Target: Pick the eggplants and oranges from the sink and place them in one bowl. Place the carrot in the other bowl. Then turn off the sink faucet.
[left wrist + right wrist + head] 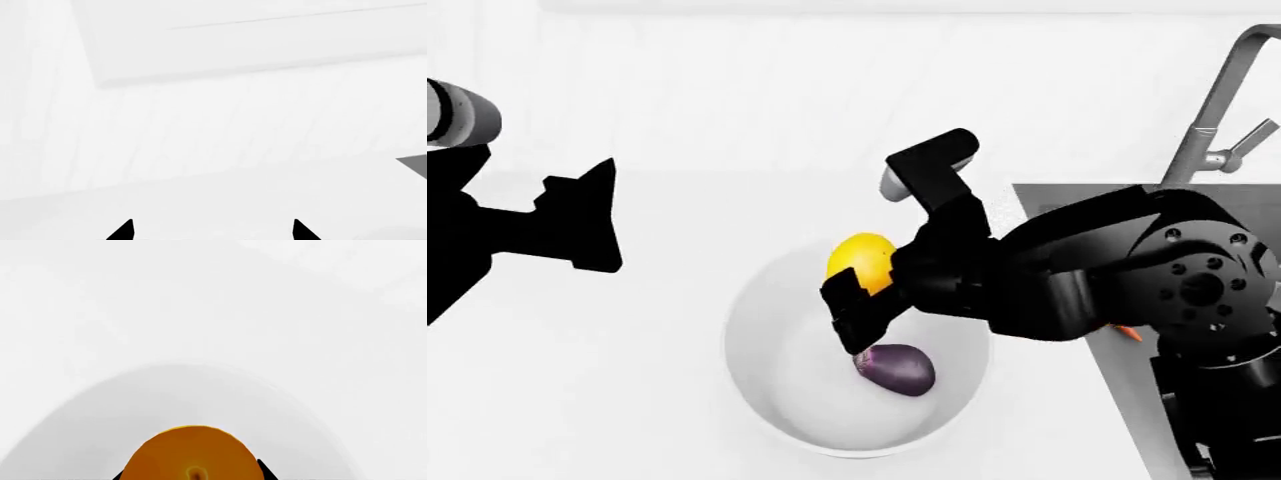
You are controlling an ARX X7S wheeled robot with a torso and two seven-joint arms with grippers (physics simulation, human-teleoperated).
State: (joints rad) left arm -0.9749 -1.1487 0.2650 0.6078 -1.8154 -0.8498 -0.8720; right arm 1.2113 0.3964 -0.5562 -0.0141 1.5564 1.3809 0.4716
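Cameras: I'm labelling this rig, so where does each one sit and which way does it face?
Head view: from above, looking down on the white bowl, eggplant, faucet and both arms.
Left wrist view: near the left hand, facing a bare white surface; two black fingertips show.
Right wrist view: behind the right hand, facing the bowl.
Shared: the orange, also in the head view.

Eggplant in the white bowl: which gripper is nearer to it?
Right. The right gripper holds the orange just above the eggplant; the left gripper is far off to the left of the white bowl.
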